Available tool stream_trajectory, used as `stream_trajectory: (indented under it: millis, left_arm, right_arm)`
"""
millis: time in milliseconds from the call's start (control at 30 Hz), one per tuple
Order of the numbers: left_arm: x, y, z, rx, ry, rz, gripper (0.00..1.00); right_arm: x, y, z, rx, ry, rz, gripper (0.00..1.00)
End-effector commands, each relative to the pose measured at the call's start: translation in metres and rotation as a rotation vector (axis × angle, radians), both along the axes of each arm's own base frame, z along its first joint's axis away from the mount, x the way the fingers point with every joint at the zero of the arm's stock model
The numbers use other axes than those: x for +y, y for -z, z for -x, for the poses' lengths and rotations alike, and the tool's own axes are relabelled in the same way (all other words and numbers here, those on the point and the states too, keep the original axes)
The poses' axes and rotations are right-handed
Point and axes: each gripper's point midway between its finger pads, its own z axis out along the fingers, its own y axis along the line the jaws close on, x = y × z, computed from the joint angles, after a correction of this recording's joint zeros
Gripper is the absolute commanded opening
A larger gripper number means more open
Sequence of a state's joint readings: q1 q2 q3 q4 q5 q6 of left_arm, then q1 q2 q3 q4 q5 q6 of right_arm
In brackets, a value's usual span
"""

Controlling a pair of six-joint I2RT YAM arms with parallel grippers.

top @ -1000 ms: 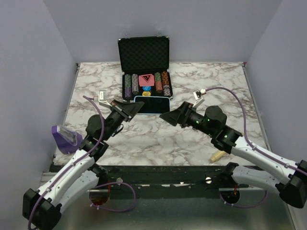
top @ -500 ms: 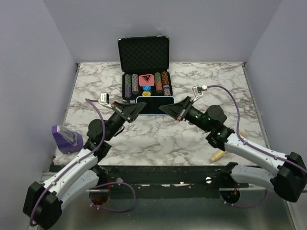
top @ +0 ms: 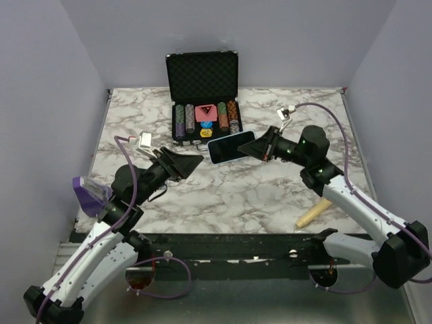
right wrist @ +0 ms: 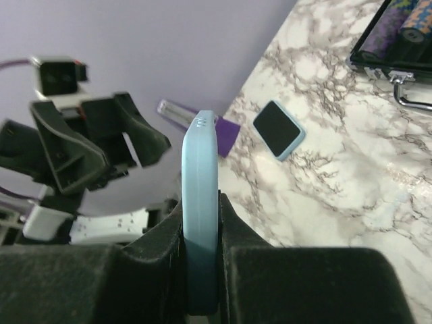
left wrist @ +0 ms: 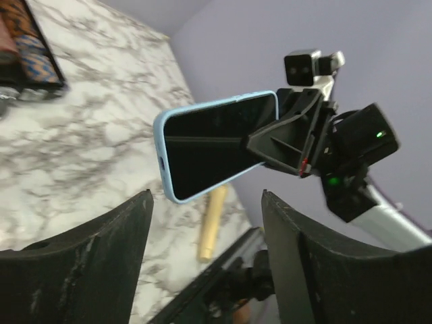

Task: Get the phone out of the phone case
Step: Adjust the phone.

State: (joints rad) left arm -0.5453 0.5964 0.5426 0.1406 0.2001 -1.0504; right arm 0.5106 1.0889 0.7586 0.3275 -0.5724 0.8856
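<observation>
The right tool (top: 259,147) is clamped on one short end of the phone case (right wrist: 200,192), holding it off the tabletop (top: 283,192) just in front of the open chip case (top: 202,75). The phone (left wrist: 212,145) sits inside: from the left wrist its dark screen shows with the pale blue rim around it (the held end is buried between black fingers). From the right wrist only the case's thin edge shows. The left tool (top: 194,160) hangs near the free end, apart from it, its fingers (left wrist: 88,263) spread wide with nothing between. A small dark, blue-rimmed slab (right wrist: 278,129) lies flat on the tabletop. What it is I cannot tell, and it does not show from above. A wooden stick (top: 312,215) lies near the front edge. A purple object (top: 91,192) sits at the left edge, its shape hard to make out.
</observation>
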Motion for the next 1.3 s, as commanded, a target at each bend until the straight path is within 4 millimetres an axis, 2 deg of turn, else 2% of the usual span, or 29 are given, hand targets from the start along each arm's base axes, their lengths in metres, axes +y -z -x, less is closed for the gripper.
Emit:
stream_trajectory:
  millis: [0, 100, 233, 433, 567, 667, 733, 900, 1067, 1100, 1133, 1233, 1267]
  left_arm:
    - [0.032, 0.025, -0.004, -0.039, -0.1, -0.402, 0.72]
    - [0.025, 0.006, -0.001, -0.144, -0.026, -0.493, 0.74]
    - [-0.008, -0.005, 0.01, -0.213, 0.221, -0.537, 0.81]
    - [-0.052, -0.002, 0.042, -0.234, 0.59, -0.401, 0.81]
    - [-0.063, -0.006, 0.063, -0.26, 0.738, -0.295, 0.8]
    - [-0.072, 0.0, 0.07, -0.232, 0.809, -0.286, 0.78]
    - [-0.077, 0.006, 0.071, -0.218, 0.826, -0.315, 0.72]
    - [-0.087, 0.007, 0.071, -0.206, 0.848, -0.318, 0.6]
    - [-0.096, 0.002, 0.072, -0.206, 0.878, -0.304, 0.34]
    - [-0.097, 0.001, 0.072, -0.207, 0.884, -0.298, 0.27]
    - [-0.098, -0.001, 0.072, -0.209, 0.882, -0.294, 0.21]
    - [-0.098, -0.008, 0.068, -0.227, 0.835, -0.287, 0.0]
    - [-0.097, -0.009, 0.064, -0.229, 0.8, -0.291, 0.0]
  right_arm:
    - [0.009, 0.008, 0.031, -0.044, -0.294, 0.149, 0.01]
    - [0.007, 0.022, 0.038, -0.017, -0.351, 0.221, 0.01]
    - [0.006, 0.018, 0.049, -0.038, -0.418, 0.218, 0.01]
    - [0.005, 0.006, 0.063, -0.086, -0.494, 0.196, 0.01]
    - [0.003, 0.006, 0.069, -0.097, -0.525, 0.204, 0.01]
    - [0.002, 0.006, 0.072, -0.105, -0.545, 0.197, 0.01]
    - [0.002, 0.005, 0.076, -0.116, -0.57, 0.184, 0.01]
    - [0.001, -0.006, 0.088, -0.153, -0.618, 0.144, 0.01]
    - [0.001, -0.013, 0.091, -0.158, -0.625, 0.113, 0.02]
    - [0.001, -0.013, 0.09, -0.155, -0.62, 0.112, 0.06]
    - [0.002, -0.012, 0.088, -0.15, -0.608, 0.114, 0.13]
    - [0.004, -0.01, 0.081, -0.12, -0.545, 0.114, 0.42]
    - [0.004, -0.007, 0.075, -0.083, -0.509, 0.116, 0.52]
